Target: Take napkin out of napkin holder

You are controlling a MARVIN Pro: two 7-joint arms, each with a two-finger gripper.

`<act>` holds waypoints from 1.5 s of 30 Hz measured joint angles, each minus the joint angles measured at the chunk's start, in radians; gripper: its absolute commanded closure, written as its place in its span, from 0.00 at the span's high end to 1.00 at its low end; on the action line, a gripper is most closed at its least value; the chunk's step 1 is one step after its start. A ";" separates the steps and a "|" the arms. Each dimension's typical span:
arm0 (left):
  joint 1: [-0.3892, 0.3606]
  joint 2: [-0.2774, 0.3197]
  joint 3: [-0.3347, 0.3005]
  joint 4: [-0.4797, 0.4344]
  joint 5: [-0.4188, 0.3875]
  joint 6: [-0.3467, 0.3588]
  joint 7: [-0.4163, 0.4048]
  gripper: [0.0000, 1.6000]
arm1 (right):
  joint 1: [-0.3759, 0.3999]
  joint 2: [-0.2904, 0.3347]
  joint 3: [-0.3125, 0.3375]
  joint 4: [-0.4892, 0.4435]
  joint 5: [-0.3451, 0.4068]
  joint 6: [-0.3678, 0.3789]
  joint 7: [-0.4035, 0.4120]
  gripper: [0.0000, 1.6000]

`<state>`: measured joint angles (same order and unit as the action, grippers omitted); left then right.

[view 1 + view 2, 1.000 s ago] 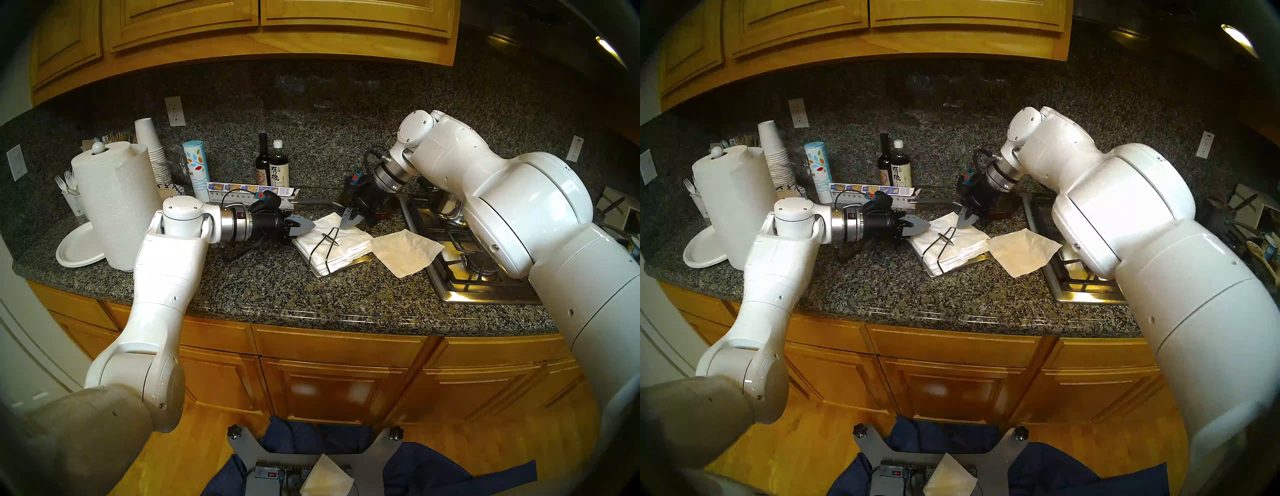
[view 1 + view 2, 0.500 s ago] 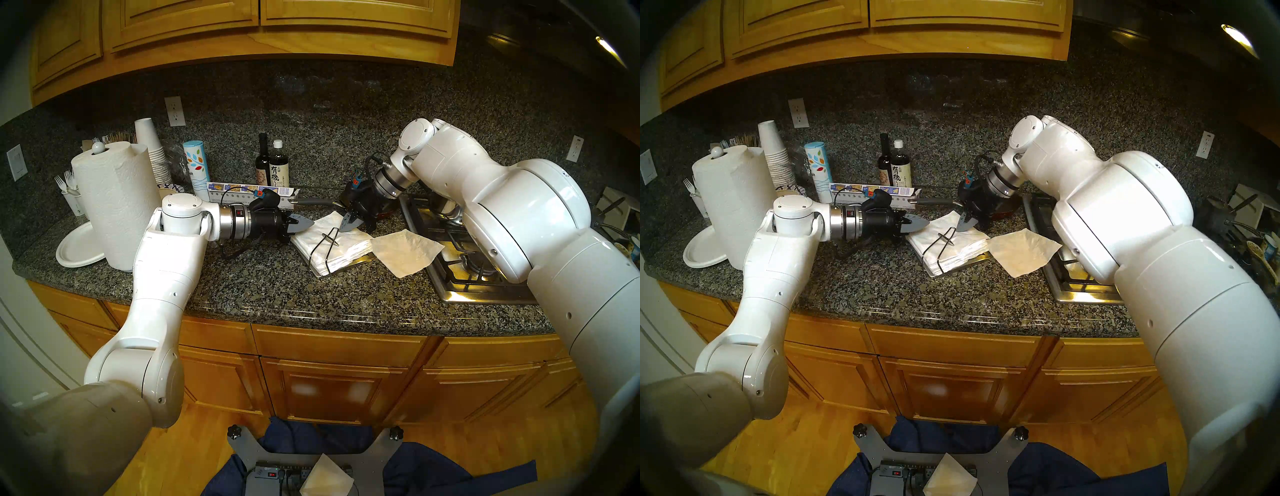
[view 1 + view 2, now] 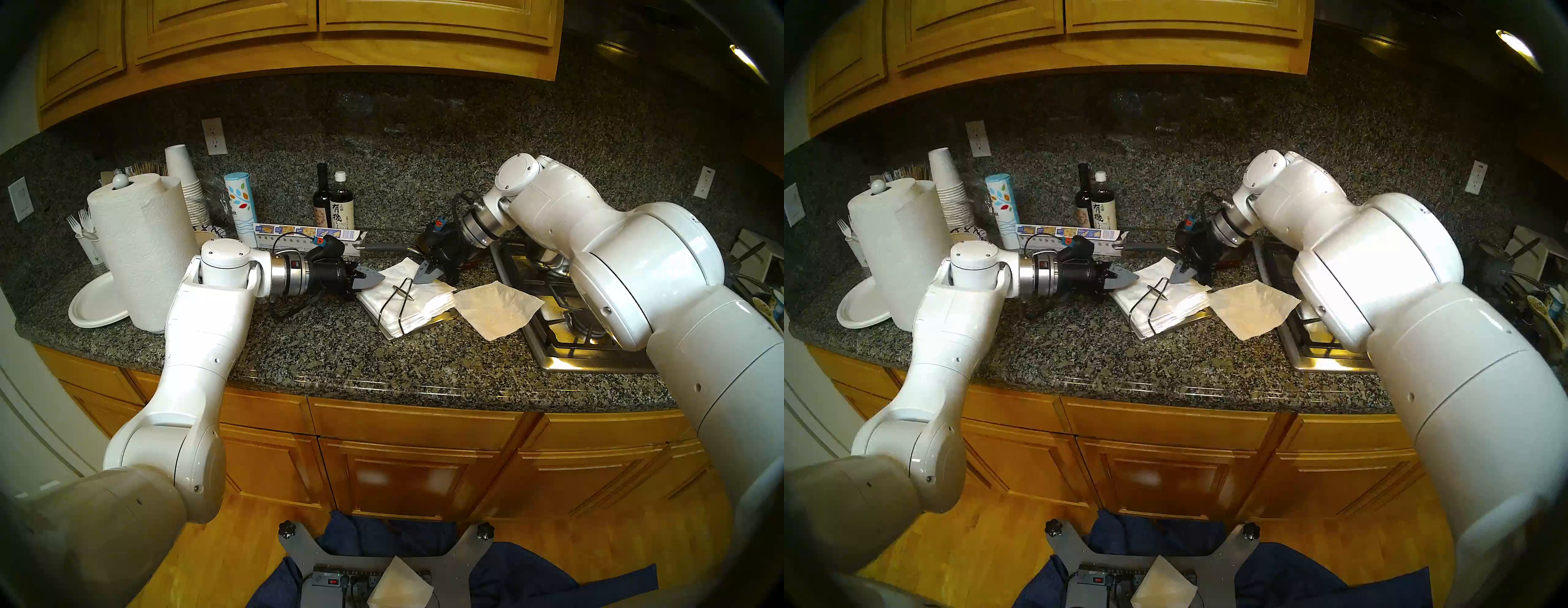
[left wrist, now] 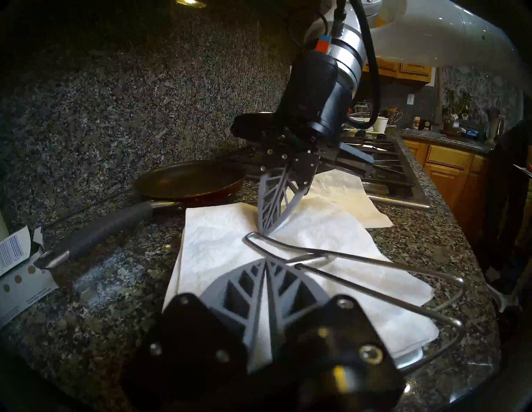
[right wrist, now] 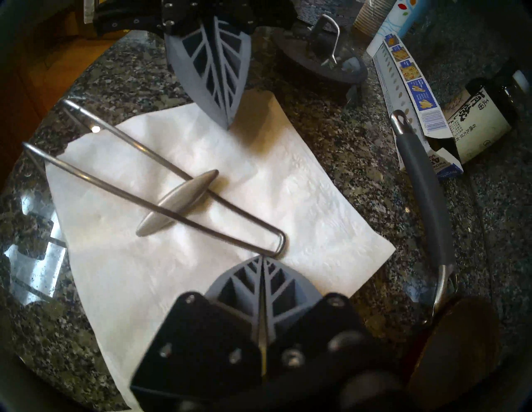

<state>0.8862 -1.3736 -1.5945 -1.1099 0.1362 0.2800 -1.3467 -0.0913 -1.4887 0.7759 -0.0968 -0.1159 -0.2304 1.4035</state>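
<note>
Speckled granite countertop carrying a flat grey metal napkin holder whose tray is filled by a thick stack of white, embossed paper napkins. A thin bent-wire arm, looped at its free end, crosses the stack; its spindle-shaped brushed-metal pad presses on the top sheet.

A single napkin, thin, square and slightly crinkled, lies outside the holder, just beside its stove-side edge, one corner overlapping the steel cooktop.

The left gripper, grey ribbed fingers pressed together with nothing between them, sits level at the stack's far-left side. The right gripper, fingers likewise together and empty, points steeply down with its tip at the loop of the wire arm; whether it touches cannot be told.

Behind the holder: a dark round frying pan with a grey rubbery handle, an opened cardboard box, two dark bottles. At far left: a quilted paper towel roll, a stack of paper cups, white paper plates.
</note>
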 measured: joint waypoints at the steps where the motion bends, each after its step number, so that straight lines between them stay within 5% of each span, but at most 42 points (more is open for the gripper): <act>1: 0.000 0.000 0.000 0.001 0.001 0.000 0.000 0.25 | -0.002 0.002 0.005 0.001 0.004 -0.002 0.000 0.18; 28: -0.022 -0.011 0.002 0.043 0.025 -0.012 0.004 0.22 | -0.036 0.035 0.139 0.006 0.101 -0.084 0.074 0.19; 45: -0.027 0.027 0.001 0.041 0.019 0.025 -0.114 0.16 | -0.031 0.030 0.165 0.000 0.112 -0.120 0.081 0.19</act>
<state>0.8590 -1.3468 -1.5936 -1.0691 0.1553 0.3046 -1.4605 -0.1227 -1.4589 0.9405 -0.0969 -0.0040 -0.3507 1.4848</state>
